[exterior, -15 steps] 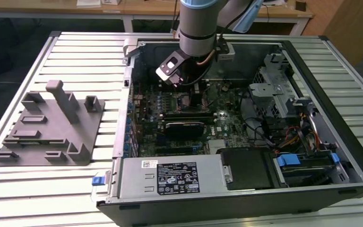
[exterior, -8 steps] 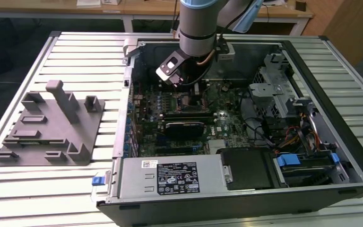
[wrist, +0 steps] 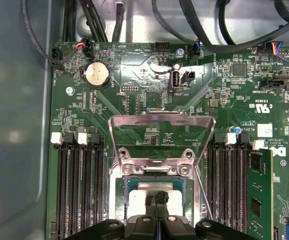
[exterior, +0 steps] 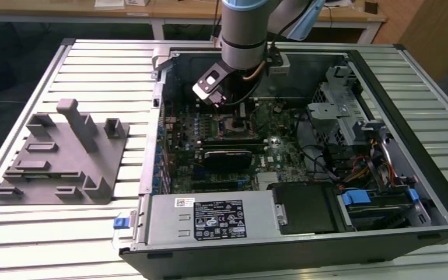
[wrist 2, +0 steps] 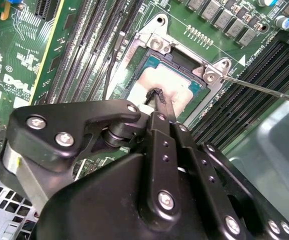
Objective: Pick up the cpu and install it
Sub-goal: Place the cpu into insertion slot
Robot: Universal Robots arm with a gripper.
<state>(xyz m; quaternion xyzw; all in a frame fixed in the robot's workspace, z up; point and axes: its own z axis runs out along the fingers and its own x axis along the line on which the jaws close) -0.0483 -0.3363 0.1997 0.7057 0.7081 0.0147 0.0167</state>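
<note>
One cpu (wrist 2: 173,80) sits in the socket (wrist 2: 153,44) (frame (wrist: 162,118) raised) just beneath the gripper (wrist 2: 158,96), pressed together.

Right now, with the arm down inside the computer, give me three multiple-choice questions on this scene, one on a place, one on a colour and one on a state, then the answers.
1. Where does the cpu lie?
A. on the slatted table outside the case
B. seated on the motherboard, under the gripper
C. on top of the drive cage

2. What colour is the fixture at the exterior view's left?
A. red
B. grey
C. yellow

3. How does the hinged metal load plate stand?
A. swung open, clear of the cpu
B. clamped down over the cpu
C. taken off and lying on the fixture

Answers: 1 B, both wrist views show its pale top uncovered, with the gripper's tips over it. 2 B, the whole moulded block is plain grey. 3 A, green board shows through its open frame.
</note>
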